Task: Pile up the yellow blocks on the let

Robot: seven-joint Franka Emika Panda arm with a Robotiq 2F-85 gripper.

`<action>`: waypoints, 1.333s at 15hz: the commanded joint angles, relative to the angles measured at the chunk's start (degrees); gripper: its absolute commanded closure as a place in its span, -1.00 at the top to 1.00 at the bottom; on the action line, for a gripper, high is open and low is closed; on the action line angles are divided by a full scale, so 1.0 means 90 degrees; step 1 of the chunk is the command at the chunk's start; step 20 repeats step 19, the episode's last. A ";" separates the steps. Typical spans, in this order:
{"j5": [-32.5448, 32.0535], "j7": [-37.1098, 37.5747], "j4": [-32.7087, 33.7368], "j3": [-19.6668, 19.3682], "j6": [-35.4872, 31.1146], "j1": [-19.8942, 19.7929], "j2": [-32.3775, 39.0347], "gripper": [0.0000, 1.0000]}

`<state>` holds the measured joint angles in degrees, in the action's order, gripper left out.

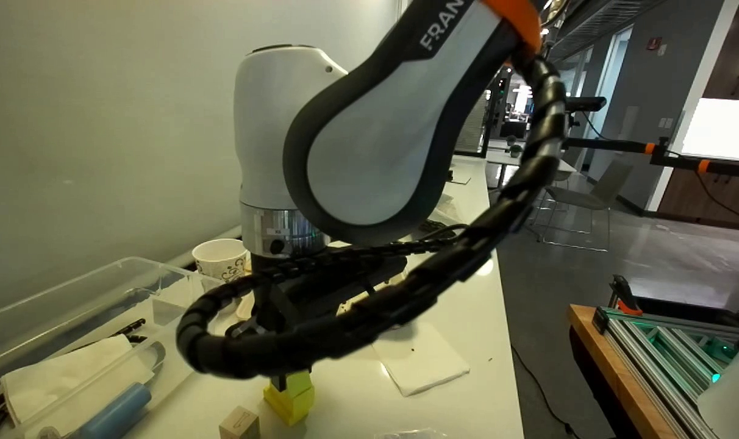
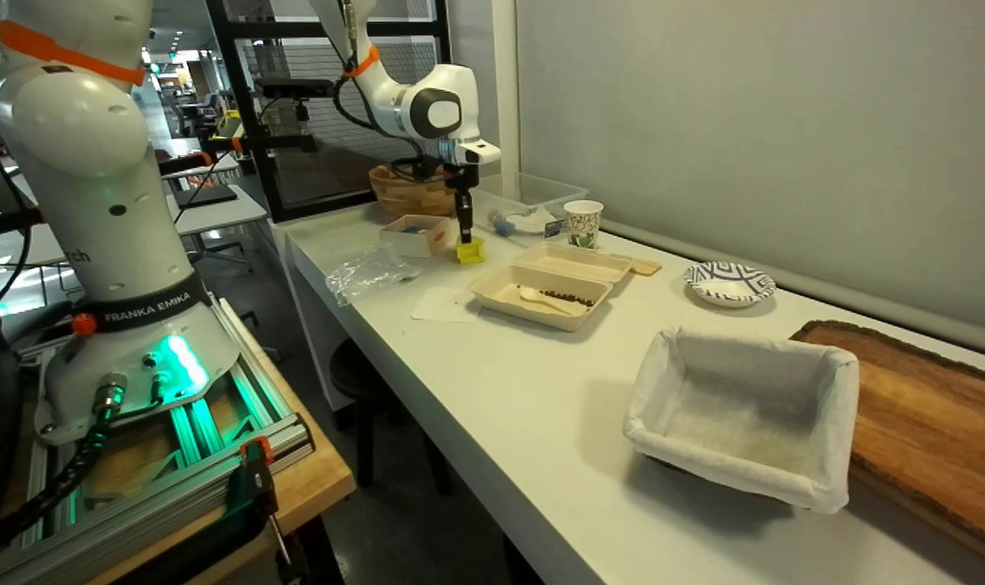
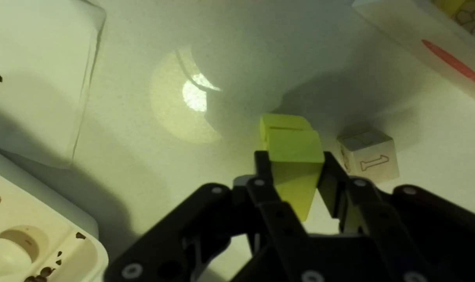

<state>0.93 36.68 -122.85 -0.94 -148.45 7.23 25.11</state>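
A small yellow block [image 3: 296, 147] sits between the fingertips of my gripper [image 3: 295, 158] in the wrist view, both fingers touching its sides. Another yellow block [image 3: 285, 120] shows just behind and below it. In an exterior view the held block [image 1: 299, 384] rests on or right over the lower yellow block [image 1: 290, 405], with the fingertips [image 1: 278, 381] beside it. The yellow blocks [image 2: 470, 251] also show under the gripper [image 2: 465, 238] in an exterior view. A yellow piece [image 3: 449, 5] lies inside the white box at the wrist view's upper right. The cable hides part of the gripper.
A pale tan cube [image 3: 374, 158] stands close to the right finger. The white box [image 2: 427, 240], a plastic wrapper [image 2: 371, 272], the takeaway tray [image 2: 533, 310], a napkin [image 1: 427, 360], a clear bin [image 1: 125, 265] and a paper cup [image 2: 583, 223] stand around the blocks.
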 commanded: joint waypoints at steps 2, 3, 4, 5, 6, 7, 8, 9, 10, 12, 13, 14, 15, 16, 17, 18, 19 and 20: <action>0.0264 -0.0186 0.0084 0.0011 -0.0064 0.0037 0.0059 0.33; 0.0309 -0.0169 0.0085 0.0036 -0.0019 0.0048 -0.0012 0.46; 0.0346 -0.0104 0.0105 0.0054 0.0148 0.0083 -0.0127 0.60; 0.0351 -0.0066 0.0127 0.0059 0.0237 0.0118 -0.0218 0.78; 0.0310 0.0047 0.0156 0.0030 0.0391 0.0192 -0.0344 0.91; 0.0205 0.0194 0.0193 -0.0028 0.0657 0.0287 -0.0509 1.00; 0.0138 0.0356 0.0237 -0.0065 0.0888 0.0351 -0.0647 1.00; 0.0048 0.0531 0.0295 -0.0092 0.1301 0.0406 -0.0834 1.00; -0.0056 0.0727 0.0363 -0.0108 0.1750 0.0443 -0.1001 1.00; -0.0207 0.0725 0.0488 -0.0006 0.2767 0.0389 -0.1369 1.00; -0.0216 0.0418 0.0531 0.0091 0.3216 0.0316 -0.1544 1.00; -0.0443 0.0254 0.0554 0.0121 0.3764 0.0308 -0.1787 1.00; -0.0354 -0.0205 0.0548 0.0223 0.4148 0.0235 -0.2010 1.00; -0.0393 -0.0563 0.0512 0.0273 0.4259 0.0202 -0.2207 1.00; -0.0304 -0.0035 0.0669 0.0250 0.3933 0.0196 -0.1804 1.00; -0.0303 -0.0099 0.0668 0.0280 0.4025 0.0177 -0.1953 1.00; -0.0302 -0.0090 0.0667 0.0289 0.4025 0.0165 -0.1994 1.00; -0.0302 -0.0090 0.0667 0.0289 0.4025 0.0165 -0.1994 1.00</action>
